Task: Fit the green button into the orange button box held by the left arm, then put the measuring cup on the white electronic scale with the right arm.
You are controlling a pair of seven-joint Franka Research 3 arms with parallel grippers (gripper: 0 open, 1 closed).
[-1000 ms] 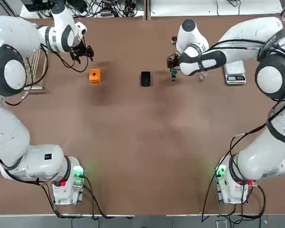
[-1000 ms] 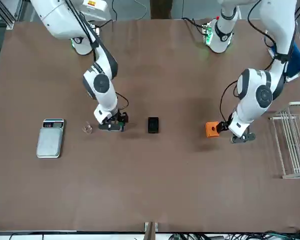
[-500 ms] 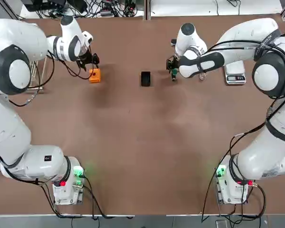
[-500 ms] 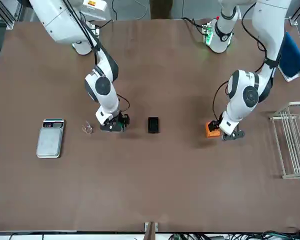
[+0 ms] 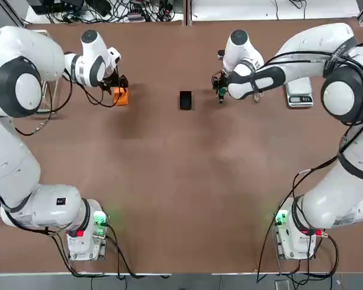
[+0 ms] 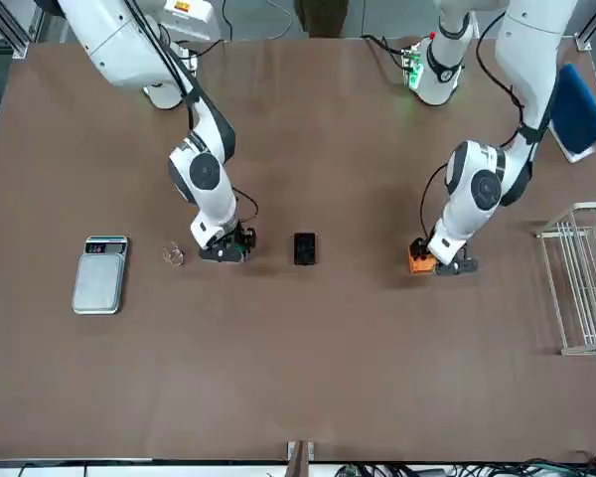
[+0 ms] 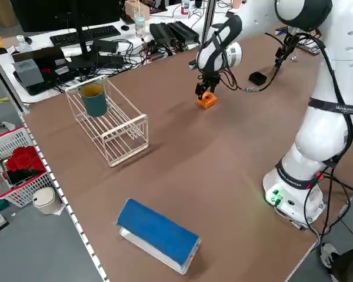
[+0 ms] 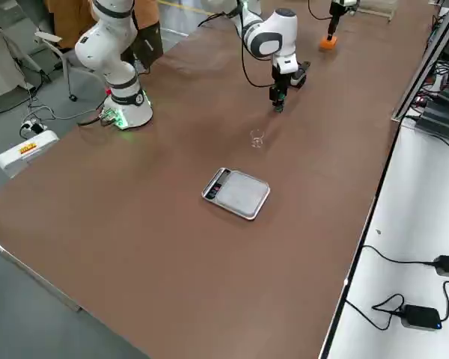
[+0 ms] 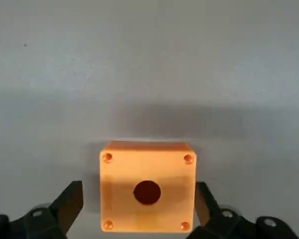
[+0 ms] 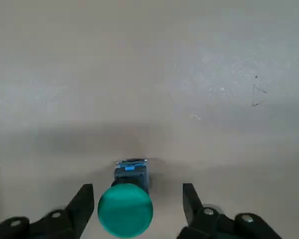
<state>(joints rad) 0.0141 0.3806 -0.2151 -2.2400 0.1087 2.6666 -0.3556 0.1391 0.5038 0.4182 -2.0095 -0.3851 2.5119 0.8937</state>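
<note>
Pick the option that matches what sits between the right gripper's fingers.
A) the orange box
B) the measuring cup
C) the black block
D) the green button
D: the green button shows between the open fingers of the right gripper, touching neither.

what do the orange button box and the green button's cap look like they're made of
The orange button box looks like matte plastic, judging by its smooth, even color and molded-looking corner holes. The green button's cap is probably plastic too, with a soft sheen.

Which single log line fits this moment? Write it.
left pincer: open astride orange button box | right pincer: open astride green button | neither held
</note>
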